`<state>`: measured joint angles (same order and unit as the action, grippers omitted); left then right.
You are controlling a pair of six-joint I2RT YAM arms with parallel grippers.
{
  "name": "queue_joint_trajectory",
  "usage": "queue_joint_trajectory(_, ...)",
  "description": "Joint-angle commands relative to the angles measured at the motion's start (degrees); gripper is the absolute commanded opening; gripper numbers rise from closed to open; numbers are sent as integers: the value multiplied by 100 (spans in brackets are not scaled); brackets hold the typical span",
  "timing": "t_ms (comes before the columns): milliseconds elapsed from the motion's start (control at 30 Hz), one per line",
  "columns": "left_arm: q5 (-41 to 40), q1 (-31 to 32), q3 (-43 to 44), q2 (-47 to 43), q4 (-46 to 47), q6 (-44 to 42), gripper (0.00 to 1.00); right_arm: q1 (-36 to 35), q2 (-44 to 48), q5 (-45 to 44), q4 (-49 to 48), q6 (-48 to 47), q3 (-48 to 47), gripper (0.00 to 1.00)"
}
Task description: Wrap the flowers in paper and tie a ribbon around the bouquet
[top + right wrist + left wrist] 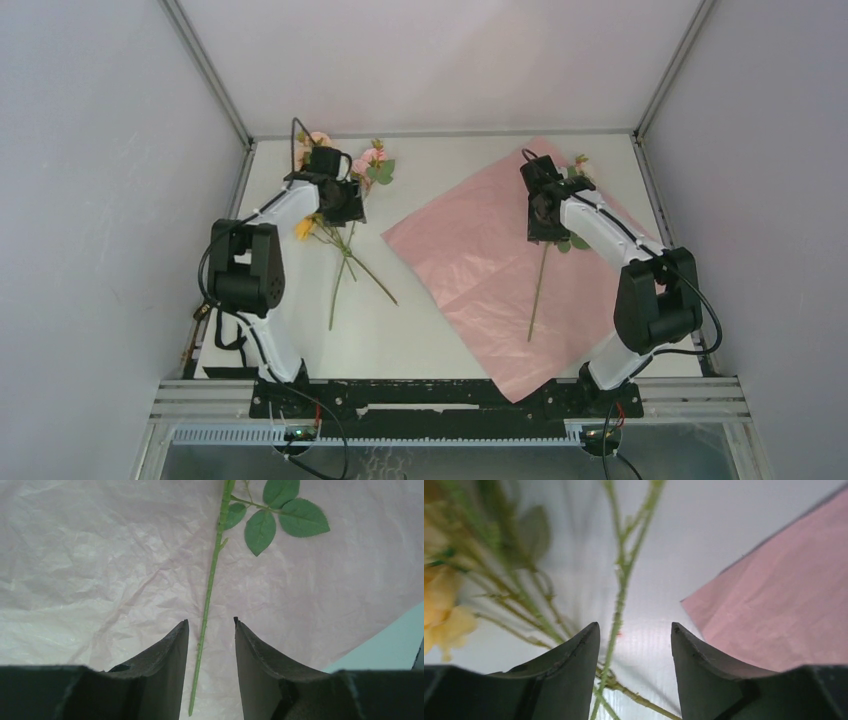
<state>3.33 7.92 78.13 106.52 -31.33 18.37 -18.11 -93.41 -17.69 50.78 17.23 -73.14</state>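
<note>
Loose flowers (370, 162) lie at the left back of the table, pink blooms far and thin stems crossing toward me. My left gripper (340, 205) hovers over them, open; one green stem (619, 605) runs up between its jaws close to the left finger, unclamped, with a yellow bloom (444, 615) at the left. The pinkish-lilac paper (480, 260) lies flat as a diamond on the right. On it lies a single flower, whose stem (539, 290) points at me. My right gripper (545, 225) hangs open above that stem (210, 595), the paper (100, 555) beneath. The black ribbon lies at the front left of the table; no wrapped bouquet is in view.
White walls with aluminium posts box in the table on three sides. The paper's near corner (520, 385) reaches the black rail at the table's front edge. Green leaves (290, 515) branch off the single stem. The paper's left corner (784, 605) lies just right of the left gripper.
</note>
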Motion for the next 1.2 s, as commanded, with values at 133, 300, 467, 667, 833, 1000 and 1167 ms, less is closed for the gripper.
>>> queue_joint_trajectory(133,-273,277,796,928,-496,-742,65,-197,154,-117,-119,6,207,47)
queue_joint_trajectory(300,-156,275,983,1195,-669,-695,36,-255,152,-156,-85,-23,248,47)
queue_joint_trajectory(467,508,259,981,597,-552,-707,0,-307,297,-208,-36,-45,248,47)
queue_joint_trajectory(667,1631,20,1165,-769,-270,-557,0,-665,850,-180,-125,-236,248,48)
queue_joint_trajectory(833,2499,-127,1139,-1899,274,-251,0,-1511,1576,76,-636,-673,248,53)
queue_joint_trajectory(1000,3831,-76,653,-2793,1427,821,0,-2351,2307,1613,-2350,-639,275,64)
queue_joint_trajectory(1167,4245,409,135,-3446,1872,1283,0,-3084,2244,2850,-4917,-235,478,72)
